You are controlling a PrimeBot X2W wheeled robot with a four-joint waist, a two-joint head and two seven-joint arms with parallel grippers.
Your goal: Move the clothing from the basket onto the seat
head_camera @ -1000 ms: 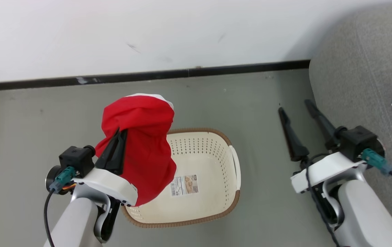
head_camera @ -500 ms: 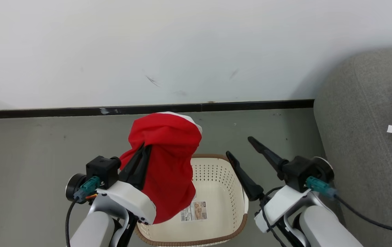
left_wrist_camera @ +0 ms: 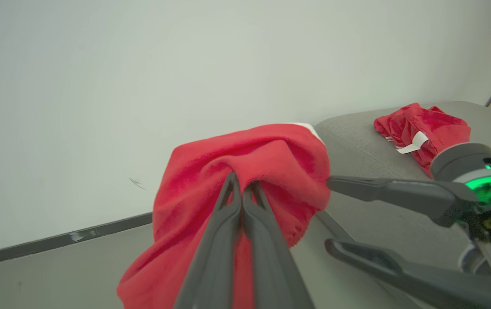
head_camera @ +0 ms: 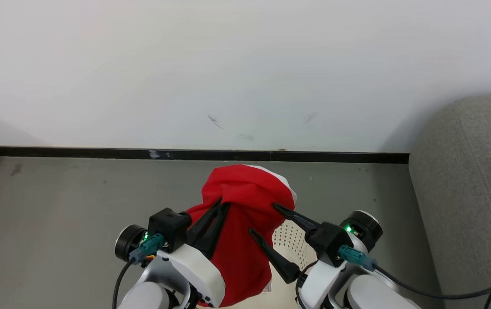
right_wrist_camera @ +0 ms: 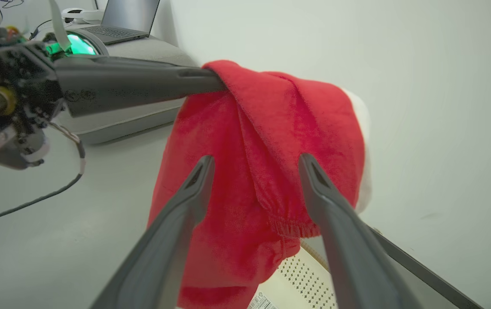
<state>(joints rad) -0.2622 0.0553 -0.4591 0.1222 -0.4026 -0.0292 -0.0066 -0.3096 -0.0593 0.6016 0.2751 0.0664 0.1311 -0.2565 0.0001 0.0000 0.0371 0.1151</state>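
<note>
Two red pieces for you to track. Held garment [head_camera: 245, 193]: soft, fleecy red cloth, white panel on its top edge, gathered elastic hem in the right wrist view. It hangs bunched and folded over at centre-bottom of the head view. Your left claw [head_camera: 223, 205] is clenched on it: long dark tapered fingers pressed together, cloth pinched at the tips and draping down both sides. Your right claw [head_camera: 263, 218] is released, fingers spread wide, grasping nothing; they straddle the hanging cloth. Whether a tip touches the fabric, I can't tell.

Basket [head_camera: 290, 238]: cream plastic, rows of small round perforations, mostly hidden behind the garment and right claw, low centre of the head view. Held garment hangs over it; can't tell if the lower edge touches it. Printed paper sticker [right_wrist_camera: 259, 303] on its bottom, at the lower edge of the right wrist view. Rest of the inside is hidden.

Seat [head_camera: 464, 180]: coarse grey woven upholstery, rounded corner, stitched seam, right edge of the head view. Second red garment [left_wrist_camera: 421, 126] lies crumpled on it, upper right of the left wrist view, with a white label strip [left_wrist_camera: 408, 147] sticking out.

Floor [head_camera: 56, 206]: smooth grey. Wall [head_camera: 228, 64]: matte white, a few scuffs. Black baseboard [head_camera: 77, 152] runs between them.
</note>
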